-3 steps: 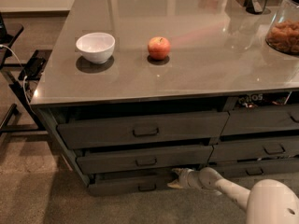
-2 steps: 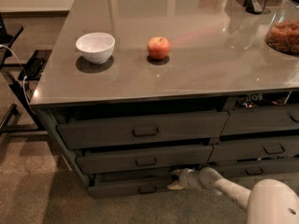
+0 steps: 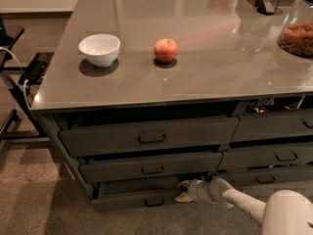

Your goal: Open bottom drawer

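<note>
The bottom drawer is the lowest, thinnest dark-grey front in the left stack, with a small loop handle at its centre. It stands pulled out a little, and a dark gap shows above its front. My gripper is low at the right end of this drawer front, right of the handle, on a white arm that comes in from the lower right. It sits against the drawer's upper edge.
Two taller drawers sit above the bottom one, also slightly out. A right-hand drawer stack is beside them. On the grey counter stand a white bowl, an apple and a jar. A dark stand is at left.
The gripper has shifted slightly left along the bottom drawer's front. The drawer has come out a little further.
</note>
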Robot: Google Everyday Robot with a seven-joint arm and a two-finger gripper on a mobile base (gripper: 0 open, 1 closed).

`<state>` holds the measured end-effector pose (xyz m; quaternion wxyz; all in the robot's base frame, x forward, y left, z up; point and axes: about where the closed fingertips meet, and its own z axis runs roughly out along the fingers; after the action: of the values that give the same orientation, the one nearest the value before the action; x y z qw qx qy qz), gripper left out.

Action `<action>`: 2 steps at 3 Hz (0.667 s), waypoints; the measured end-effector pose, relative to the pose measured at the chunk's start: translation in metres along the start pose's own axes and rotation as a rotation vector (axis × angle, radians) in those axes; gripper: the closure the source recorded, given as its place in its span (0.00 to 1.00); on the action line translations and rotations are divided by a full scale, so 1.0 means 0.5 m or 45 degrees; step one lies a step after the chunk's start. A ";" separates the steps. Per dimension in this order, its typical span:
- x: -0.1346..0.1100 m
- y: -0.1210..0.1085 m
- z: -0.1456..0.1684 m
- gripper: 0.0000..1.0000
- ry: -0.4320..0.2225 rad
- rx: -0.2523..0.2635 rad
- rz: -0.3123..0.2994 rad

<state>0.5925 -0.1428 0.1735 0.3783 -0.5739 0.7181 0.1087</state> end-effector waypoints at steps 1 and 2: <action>0.000 0.000 0.000 0.60 0.000 0.000 0.000; 0.000 0.001 0.002 0.36 0.002 -0.002 -0.001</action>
<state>0.5924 -0.1423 0.1727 0.3774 -0.5745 0.7182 0.1088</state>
